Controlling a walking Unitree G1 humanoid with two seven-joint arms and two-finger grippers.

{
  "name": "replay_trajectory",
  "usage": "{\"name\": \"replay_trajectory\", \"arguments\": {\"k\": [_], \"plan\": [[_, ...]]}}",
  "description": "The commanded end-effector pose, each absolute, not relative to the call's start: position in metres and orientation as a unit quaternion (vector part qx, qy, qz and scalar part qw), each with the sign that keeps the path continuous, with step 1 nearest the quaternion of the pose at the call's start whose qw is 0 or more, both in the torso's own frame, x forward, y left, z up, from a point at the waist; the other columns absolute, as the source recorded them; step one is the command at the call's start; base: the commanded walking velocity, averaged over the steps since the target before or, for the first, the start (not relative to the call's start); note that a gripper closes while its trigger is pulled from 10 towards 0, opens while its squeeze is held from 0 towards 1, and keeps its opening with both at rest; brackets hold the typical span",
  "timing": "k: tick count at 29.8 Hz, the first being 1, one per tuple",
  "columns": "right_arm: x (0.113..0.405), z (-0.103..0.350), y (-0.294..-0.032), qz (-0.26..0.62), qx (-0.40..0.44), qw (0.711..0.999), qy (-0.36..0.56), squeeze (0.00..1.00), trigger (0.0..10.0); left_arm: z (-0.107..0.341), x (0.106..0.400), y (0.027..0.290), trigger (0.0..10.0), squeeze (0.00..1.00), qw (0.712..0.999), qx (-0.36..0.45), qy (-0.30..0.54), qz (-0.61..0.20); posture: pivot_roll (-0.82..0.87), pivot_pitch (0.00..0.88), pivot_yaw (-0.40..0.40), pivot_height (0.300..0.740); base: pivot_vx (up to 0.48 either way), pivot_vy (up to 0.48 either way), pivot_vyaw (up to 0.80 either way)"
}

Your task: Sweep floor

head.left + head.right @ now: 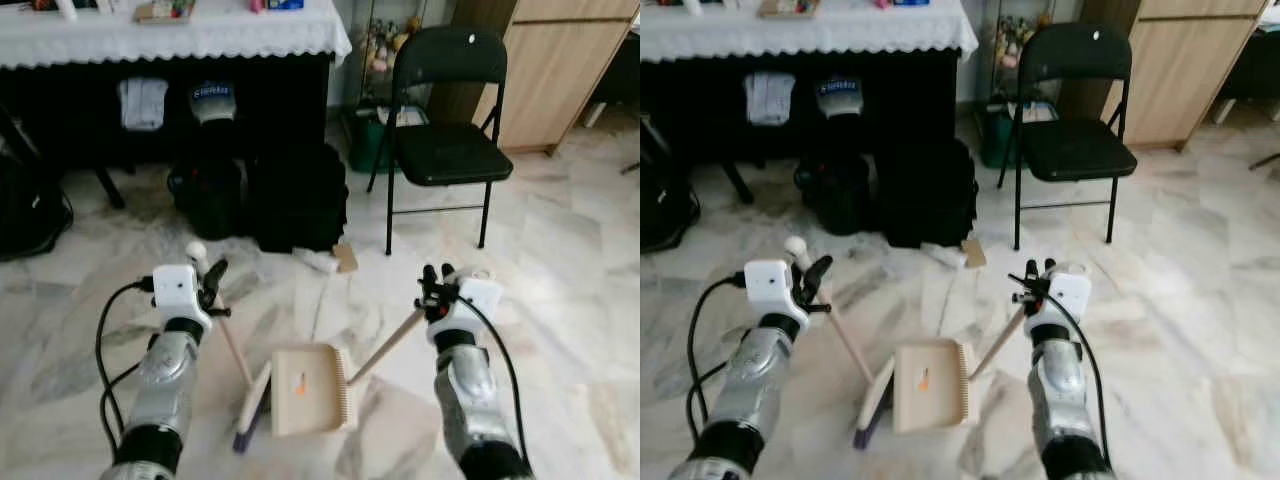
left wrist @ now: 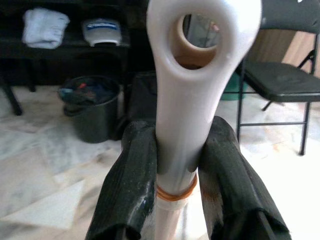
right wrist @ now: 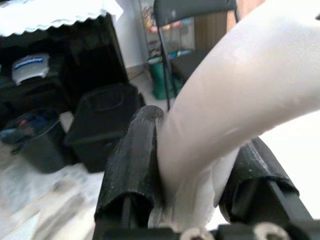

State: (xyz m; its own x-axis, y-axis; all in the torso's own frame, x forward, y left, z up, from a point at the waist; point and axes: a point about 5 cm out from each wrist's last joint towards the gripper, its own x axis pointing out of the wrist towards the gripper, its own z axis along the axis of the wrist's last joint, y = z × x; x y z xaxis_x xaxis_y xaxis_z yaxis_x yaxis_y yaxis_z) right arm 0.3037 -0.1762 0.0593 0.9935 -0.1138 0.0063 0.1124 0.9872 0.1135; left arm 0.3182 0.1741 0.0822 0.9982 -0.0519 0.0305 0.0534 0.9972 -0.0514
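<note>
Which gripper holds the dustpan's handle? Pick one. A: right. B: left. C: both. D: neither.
A: the dustpan has its wooden handle running up to the right gripper, whose fingers clamp the white grip, while the left gripper is shut on the broom.

Home room, marble floor [image 1: 560, 260], folding chair [image 1: 446, 120], lace-clothed table [image 1: 170, 38]

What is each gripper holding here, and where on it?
The left gripper clamps the broom near the white top end of its handle. The right gripper clamps the top end of the dustpan handle.
</note>
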Motion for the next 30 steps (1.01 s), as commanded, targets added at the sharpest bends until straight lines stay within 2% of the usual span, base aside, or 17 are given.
{"name": "replay_trajectory", "arguments": {"k": [1,30], "plan": [[0.3097,0.0709,-0.1719,-0.049,0.057,0.997,-0.031,0.00,10.0,0.0871,0.3191,0.1790,10.0,0.00,0.999,-0.032,-0.025,-0.021,-0.08,0.043,-0.033,0.740,0.450,0.000,0.00],[0.3074,0.0664,-0.1722,-0.056,0.056,0.997,-0.018,0.00,10.0,0.0870,0.3188,0.1794,10.0,0.00,0.999,-0.032,-0.022,-0.024,-0.08,0.046,-0.031,0.740,0.447,0.000,0.00]]}}
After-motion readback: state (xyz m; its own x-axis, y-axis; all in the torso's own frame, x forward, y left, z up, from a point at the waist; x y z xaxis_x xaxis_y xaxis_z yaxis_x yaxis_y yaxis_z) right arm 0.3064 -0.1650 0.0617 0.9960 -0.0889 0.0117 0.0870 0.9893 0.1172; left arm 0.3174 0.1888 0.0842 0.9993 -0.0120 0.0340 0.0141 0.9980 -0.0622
